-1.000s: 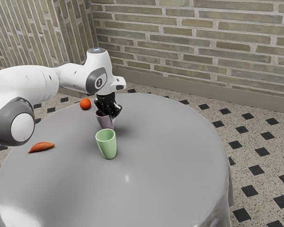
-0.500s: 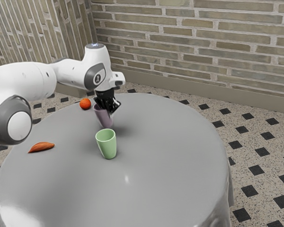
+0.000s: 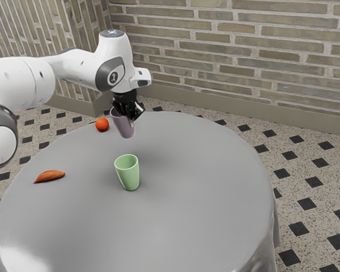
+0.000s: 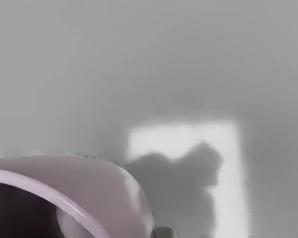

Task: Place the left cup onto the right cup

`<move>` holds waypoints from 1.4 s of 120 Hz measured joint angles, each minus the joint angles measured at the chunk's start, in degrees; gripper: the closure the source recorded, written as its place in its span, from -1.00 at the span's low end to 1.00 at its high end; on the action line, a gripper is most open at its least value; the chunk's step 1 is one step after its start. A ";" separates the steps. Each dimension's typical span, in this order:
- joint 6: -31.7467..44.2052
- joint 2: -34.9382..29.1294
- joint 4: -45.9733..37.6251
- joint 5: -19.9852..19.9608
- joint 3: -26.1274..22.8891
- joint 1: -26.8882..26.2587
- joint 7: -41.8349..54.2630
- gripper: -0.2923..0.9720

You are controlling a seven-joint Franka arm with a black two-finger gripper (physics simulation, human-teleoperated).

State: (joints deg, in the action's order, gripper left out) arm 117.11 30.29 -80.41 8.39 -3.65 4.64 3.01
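Gripper (image 3: 126, 112) is clamped on the purple cup (image 3: 124, 124), grasped at the rim. The cup hangs under the hand, clear of the table (image 3: 215, 187), mouth up and a bit tilted, base swung toward the exterior view's right.

Key relation: the green cup (image 3: 127, 172) stands upright on the table, mouth up. It sits lower in the exterior view than the held cup, i.e. nearer the cam, in almost the same column, a touch to the exterior view's right. The two cups are well apart, nothing between them. Judged: purple = task's left cup, green = target. The next move likely calls for a carry toward the cam until the purple base is over the green mouth, then tilt taken out, then straight down. Long axes of both cups are approx vertical, so only a small correction looks needed.

An orange ball (image 3: 102, 124) lies just beside the held cup on the exterior view's left, further back on the table. An orange-red long thing (image 3: 49, 176) lies well to the left of the green cup. Neither is in the path.

Hard to make out:
- Finger contact is masked by the hand body; whether one finger sits inside the cup can't be told.
- In the wrist view the purple cup (image 4: 89, 183) is a close blurred rim, its lower part cut off, w/ the hand's shadow on the table (image 4: 139, 59).
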 joint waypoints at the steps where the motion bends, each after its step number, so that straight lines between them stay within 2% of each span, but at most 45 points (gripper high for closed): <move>1: -0.02 -0.22 -0.28 0.04 -0.02 -0.05 -0.08 0.70; 44: -2.68 -6.76 -6.98 4.23 -4.62 -0.42 -5.63 0.70; 90: -3.13 -13.55 -17.48 5.00 -5.74 -0.40 -13.77 0.70; 133: -2.78 -15.98 -21.11 5.02 -7.14 -0.42 -21.05 0.70; 168: -1.96 -15.12 -21.31 5.39 -8.11 -0.42 -25.59 0.70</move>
State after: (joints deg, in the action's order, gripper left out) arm 115.15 15.17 -101.72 13.78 -11.76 4.22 -22.58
